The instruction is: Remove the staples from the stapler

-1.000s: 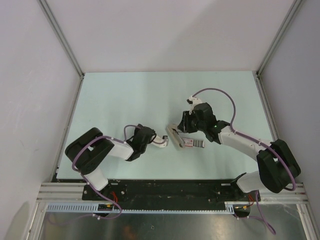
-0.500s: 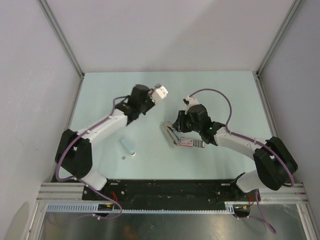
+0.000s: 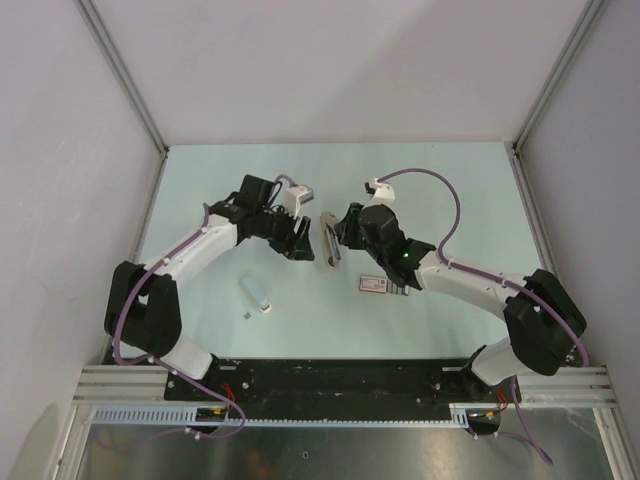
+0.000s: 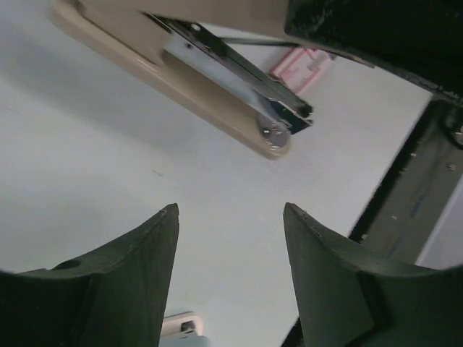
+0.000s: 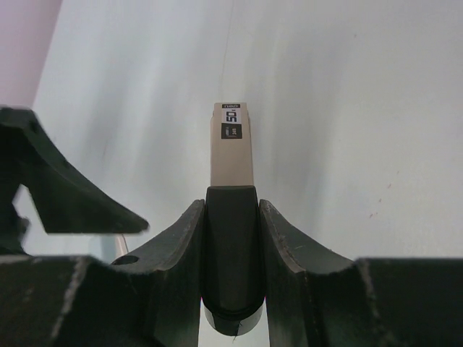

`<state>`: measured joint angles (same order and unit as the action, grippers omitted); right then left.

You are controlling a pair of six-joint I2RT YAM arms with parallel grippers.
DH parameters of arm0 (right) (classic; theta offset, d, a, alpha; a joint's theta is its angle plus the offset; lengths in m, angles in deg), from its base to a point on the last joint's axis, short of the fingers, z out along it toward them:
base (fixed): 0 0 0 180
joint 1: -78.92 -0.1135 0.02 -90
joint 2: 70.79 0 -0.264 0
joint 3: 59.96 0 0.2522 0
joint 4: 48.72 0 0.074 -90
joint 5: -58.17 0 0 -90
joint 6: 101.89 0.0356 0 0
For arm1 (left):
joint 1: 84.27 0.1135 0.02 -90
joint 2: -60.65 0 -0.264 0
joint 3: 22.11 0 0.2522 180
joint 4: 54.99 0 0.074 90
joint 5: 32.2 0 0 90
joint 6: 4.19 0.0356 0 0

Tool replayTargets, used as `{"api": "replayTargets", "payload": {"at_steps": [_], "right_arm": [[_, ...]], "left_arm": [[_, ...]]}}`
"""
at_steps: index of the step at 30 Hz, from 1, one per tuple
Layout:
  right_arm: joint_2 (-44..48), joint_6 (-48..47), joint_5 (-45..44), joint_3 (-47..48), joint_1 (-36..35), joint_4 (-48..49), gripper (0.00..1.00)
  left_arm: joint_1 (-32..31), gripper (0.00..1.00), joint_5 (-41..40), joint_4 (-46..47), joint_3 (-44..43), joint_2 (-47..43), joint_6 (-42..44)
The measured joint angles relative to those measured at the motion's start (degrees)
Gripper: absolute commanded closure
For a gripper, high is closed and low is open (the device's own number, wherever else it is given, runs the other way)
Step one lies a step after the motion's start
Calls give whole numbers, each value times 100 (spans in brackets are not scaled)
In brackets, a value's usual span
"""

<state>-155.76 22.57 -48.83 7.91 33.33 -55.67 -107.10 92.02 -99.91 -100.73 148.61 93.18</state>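
The stapler (image 3: 328,240), beige-white with dark metal inner parts, is held above the table by my right gripper (image 3: 340,230), which is shut on its dark rear end (image 5: 231,246). Its labelled body (image 5: 231,144) points away from the wrist. My left gripper (image 3: 300,245) sits just left of the stapler, open and empty. In the left wrist view the stapler (image 4: 210,83) crosses the top, beyond the open left gripper (image 4: 230,210), with its metal rail showing. A tiny grey strip, apparently the staples (image 3: 247,316), lies on the table near the front left.
A pink-and-white box (image 3: 373,284) lies on the table below the right gripper, also seen past the stapler (image 4: 304,63). A pale blue translucent piece (image 3: 257,294) lies at the front left. Grey walls enclose the table on three sides.
My left gripper has swung up beside the stapler and its jaws have opened. The right gripper has carried the stapler up and left, away from the pink box.
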Motion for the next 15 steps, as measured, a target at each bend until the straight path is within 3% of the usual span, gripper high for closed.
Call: {"api": "replayTargets", "payload": {"at_steps": [6,15], "right_arm": [[-103,221,-481,243,-229,116,100],[-184,533,-588,282,-339,181,100]], "left_arm": [[63,33,793,-13,214,186,-192],[63,34,1152,94,321,284,-284]]}}
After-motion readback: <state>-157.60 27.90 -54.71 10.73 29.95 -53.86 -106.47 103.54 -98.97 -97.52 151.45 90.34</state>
